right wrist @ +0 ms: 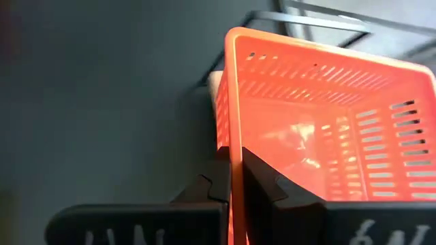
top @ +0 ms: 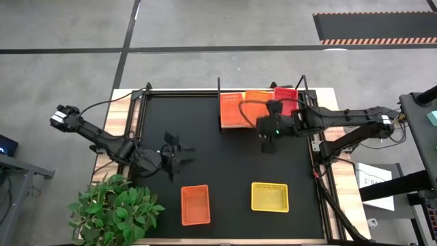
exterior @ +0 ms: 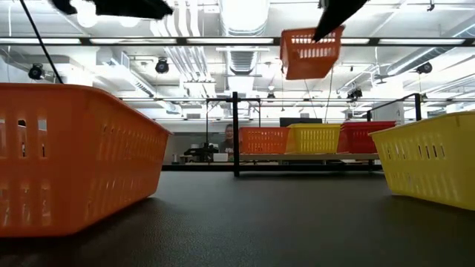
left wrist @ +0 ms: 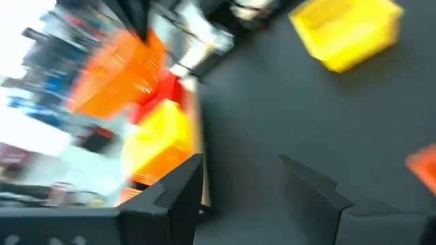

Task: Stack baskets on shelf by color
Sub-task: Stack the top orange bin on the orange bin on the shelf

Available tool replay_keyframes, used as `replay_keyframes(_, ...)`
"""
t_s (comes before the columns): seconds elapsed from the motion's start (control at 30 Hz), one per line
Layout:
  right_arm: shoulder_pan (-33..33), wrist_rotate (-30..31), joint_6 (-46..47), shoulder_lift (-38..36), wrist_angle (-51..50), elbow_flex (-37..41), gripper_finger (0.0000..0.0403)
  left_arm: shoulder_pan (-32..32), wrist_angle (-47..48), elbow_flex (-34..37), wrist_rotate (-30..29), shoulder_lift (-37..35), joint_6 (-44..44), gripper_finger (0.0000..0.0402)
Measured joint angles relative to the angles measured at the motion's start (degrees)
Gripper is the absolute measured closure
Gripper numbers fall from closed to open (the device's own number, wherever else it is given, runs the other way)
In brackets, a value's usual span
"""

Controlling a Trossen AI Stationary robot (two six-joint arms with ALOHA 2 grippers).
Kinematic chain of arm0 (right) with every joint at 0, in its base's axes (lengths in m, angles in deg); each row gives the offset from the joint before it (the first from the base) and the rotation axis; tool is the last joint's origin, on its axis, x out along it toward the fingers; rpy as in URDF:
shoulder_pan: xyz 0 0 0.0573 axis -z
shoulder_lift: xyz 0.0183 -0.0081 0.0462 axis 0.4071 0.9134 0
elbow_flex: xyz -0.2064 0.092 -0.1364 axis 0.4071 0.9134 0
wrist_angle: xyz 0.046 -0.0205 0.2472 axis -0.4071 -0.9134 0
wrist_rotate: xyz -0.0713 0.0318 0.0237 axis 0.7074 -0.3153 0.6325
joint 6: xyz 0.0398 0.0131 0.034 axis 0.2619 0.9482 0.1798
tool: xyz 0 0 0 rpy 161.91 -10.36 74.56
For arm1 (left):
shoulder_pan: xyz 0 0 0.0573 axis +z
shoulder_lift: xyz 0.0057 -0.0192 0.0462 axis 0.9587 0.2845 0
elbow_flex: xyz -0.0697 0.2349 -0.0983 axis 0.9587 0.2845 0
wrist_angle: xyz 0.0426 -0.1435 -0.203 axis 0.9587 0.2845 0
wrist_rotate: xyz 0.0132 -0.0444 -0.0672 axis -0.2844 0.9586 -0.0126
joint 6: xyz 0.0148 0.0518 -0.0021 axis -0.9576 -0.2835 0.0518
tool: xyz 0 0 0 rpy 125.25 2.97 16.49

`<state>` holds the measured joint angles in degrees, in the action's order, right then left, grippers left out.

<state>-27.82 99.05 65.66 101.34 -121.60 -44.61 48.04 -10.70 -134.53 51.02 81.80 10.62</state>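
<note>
Left arm (top: 102, 140): dark, slender jointed links; a pale grey block at the outer end, toward 9 o'clock.
Left gripper (top: 179, 158): two black, flat, angular fingers (left wrist: 178, 194).
Right arm (top: 348, 123): dark links; a black cable ran alongside.
Right arm, wrist housing (top: 275, 128): black, boxy; one small green light showed.
Right gripper (right wrist: 235, 182): black, wedge-shaped fingers; pale lettering on the body, partly cut off and unreadable.

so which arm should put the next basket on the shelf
Right. The right gripper already pinches an orange basket's wall in the air by the shelf. The left gripper is open and empty, away from it.
</note>
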Motion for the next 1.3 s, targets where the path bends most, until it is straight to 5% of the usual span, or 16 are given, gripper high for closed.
replay_keyframes(0.23,6.2,-0.7,-5.7,4.2,8.2,1.6,0.0394,1.1,-7.6,0.0,-8.4,-0.5,-6.9,0.0233)
replay_keyframes(0.5,13.1,-12.1,-13.2,10.7,16.2,2.2,0.0394,1.1,-7.7,0.6,-8.5,-0.1,-6.5,0.0233)
replay_keyframes(1.3,24.5,-20.3,-26.6,23.8,24.5,2.5,0.0391,1.1,-9.9,0.6,-8.3,0.0,-6.6,0.0233)
